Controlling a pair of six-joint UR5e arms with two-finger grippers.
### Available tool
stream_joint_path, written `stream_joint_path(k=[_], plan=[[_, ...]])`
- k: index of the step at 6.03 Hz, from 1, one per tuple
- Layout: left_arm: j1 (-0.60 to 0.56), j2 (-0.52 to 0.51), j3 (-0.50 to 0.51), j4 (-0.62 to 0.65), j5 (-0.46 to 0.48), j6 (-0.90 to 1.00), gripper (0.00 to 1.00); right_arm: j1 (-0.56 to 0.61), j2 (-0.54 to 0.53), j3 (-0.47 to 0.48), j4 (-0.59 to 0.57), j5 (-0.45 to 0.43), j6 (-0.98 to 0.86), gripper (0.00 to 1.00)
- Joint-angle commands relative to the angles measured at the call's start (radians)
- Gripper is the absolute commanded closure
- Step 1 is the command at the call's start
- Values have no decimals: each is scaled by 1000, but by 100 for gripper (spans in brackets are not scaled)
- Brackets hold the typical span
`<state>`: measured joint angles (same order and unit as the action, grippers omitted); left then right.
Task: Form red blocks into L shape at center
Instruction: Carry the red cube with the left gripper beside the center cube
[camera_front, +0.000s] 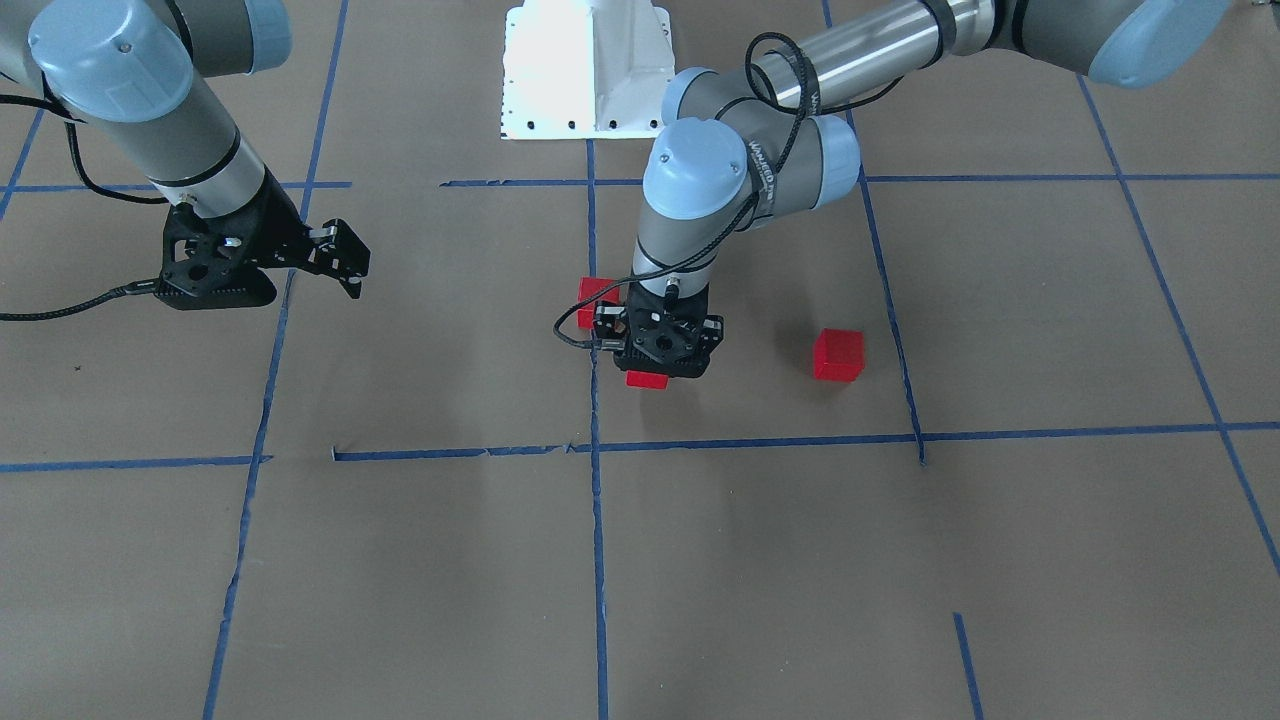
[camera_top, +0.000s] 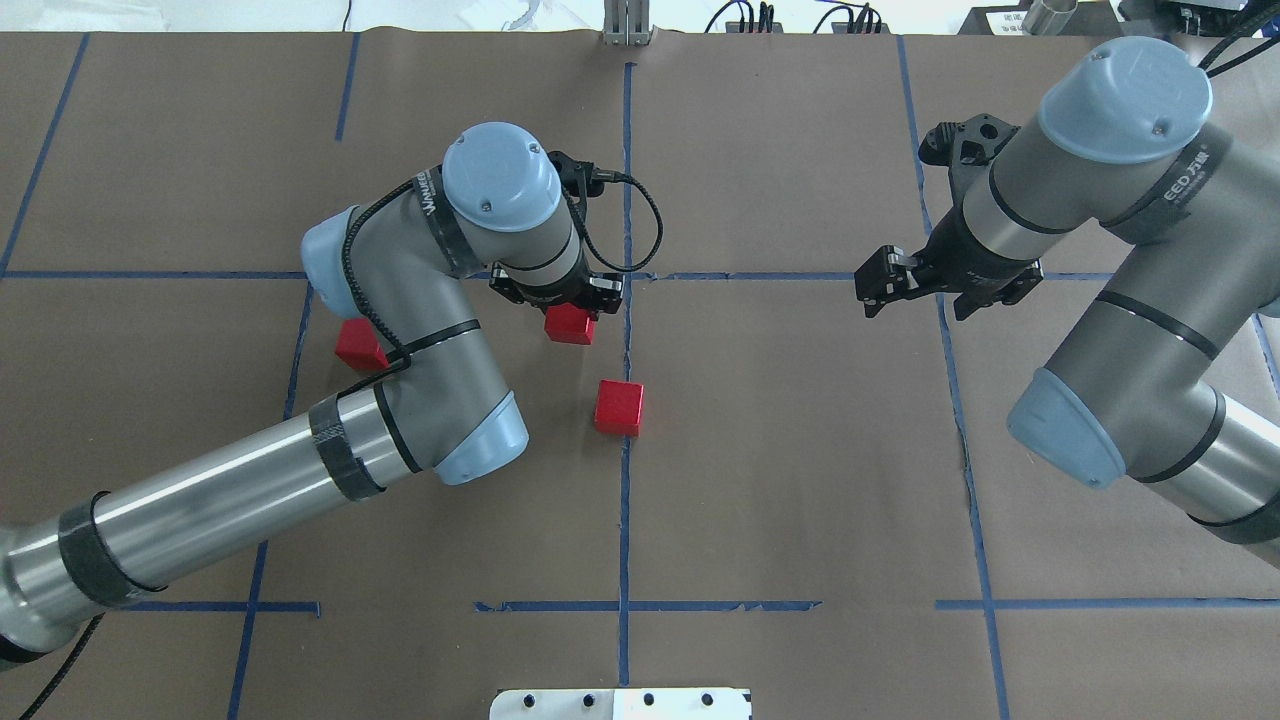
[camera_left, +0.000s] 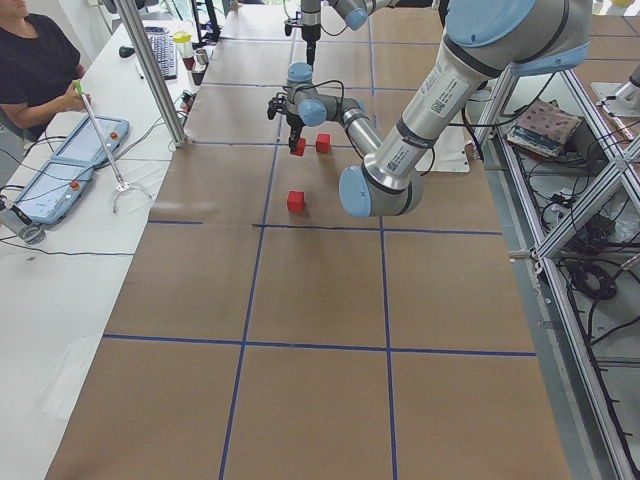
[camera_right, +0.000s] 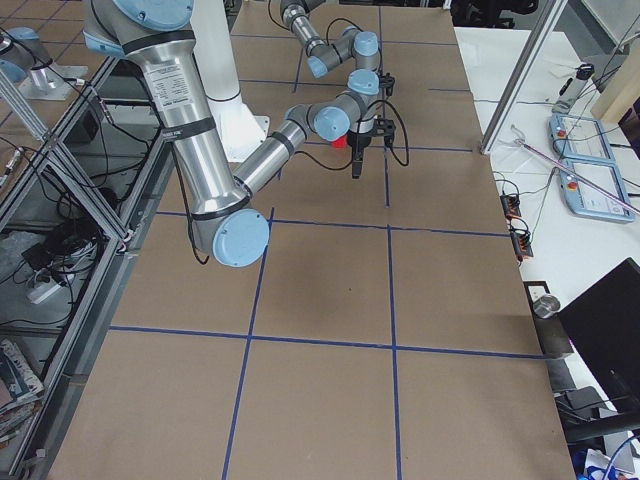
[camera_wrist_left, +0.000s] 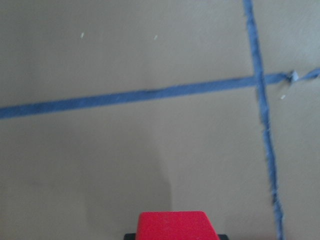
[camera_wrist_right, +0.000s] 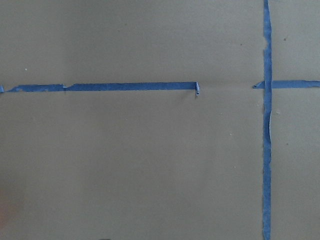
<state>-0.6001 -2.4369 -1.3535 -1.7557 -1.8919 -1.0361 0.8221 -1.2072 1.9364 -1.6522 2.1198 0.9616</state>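
Note:
My left gripper (camera_front: 660, 352) (camera_top: 570, 300) is shut on a red block (camera_front: 647, 379) (camera_top: 570, 325) just left of the long blue tape line (camera_top: 625, 480) at the center. The block is low over the brown paper; I cannot tell if it touches. It shows at the bottom edge of the left wrist view (camera_wrist_left: 175, 225). A second red block (camera_top: 618, 407) (camera_front: 598, 293) lies free beside the line, nearer the robot. The third red block (camera_top: 358, 345) (camera_front: 838, 355) lies further left, partly under the left arm. My right gripper (camera_top: 915, 290) (camera_front: 310, 262) hangs open and empty far to the right.
The white robot base plate (camera_front: 585, 70) (camera_top: 620, 704) stands at the table's robot side. Blue tape lines split the paper into grid cells. An operator (camera_left: 35, 70) sits at a side table with tablets beyond the far edge.

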Motion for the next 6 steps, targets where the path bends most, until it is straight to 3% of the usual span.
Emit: stream_joint_path(k=[1, 6], plan=[[26, -42, 59, -1, 8, -12, 100, 2, -3, 1, 0, -1, -4, 0], [71, -56, 59, 7, 10, -76, 100, 0, -2, -1, 0, -4, -4, 0]])
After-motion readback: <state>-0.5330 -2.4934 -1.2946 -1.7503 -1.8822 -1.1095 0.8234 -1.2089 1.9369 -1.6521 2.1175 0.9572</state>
